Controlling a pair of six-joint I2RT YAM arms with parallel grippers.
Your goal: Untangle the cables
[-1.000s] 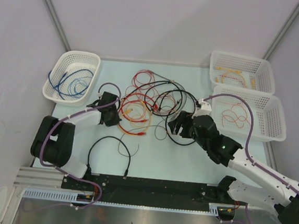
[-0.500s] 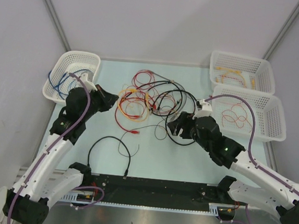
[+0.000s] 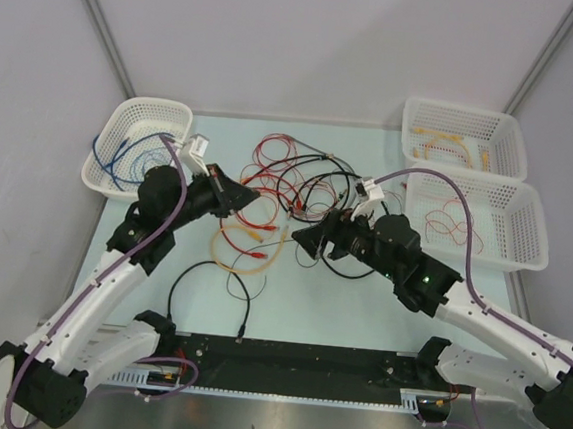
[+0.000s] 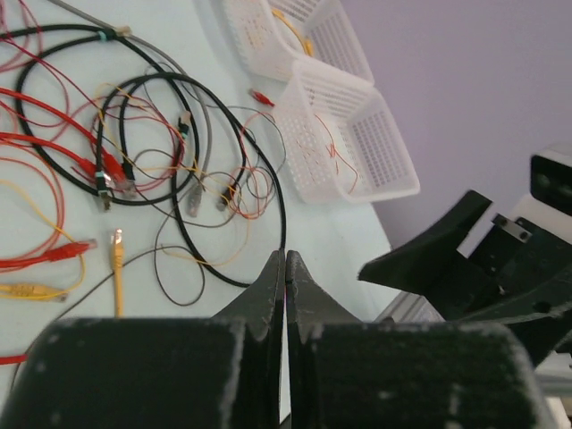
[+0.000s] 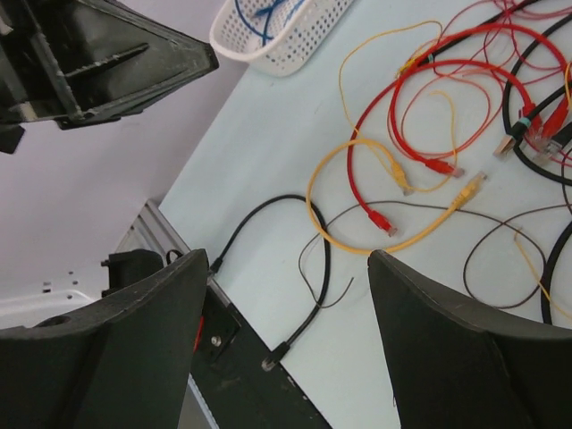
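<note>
The cables (image 3: 291, 187) lie in a loose tangle at the middle of the top view. They are thin red, orange-yellow and black wires with small plug ends, their loops crossing one another flat on the worktop (image 3: 378, 313). One black cable (image 3: 212, 263) curls apart, lower left of the tangle.

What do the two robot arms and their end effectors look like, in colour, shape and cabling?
The left arm and right arm have white shells with black joints. A thick purple cable runs along each. The left end effector and right end effector are matte black with wedge-shaped fingers. A small green light glows on the right arm.
</note>
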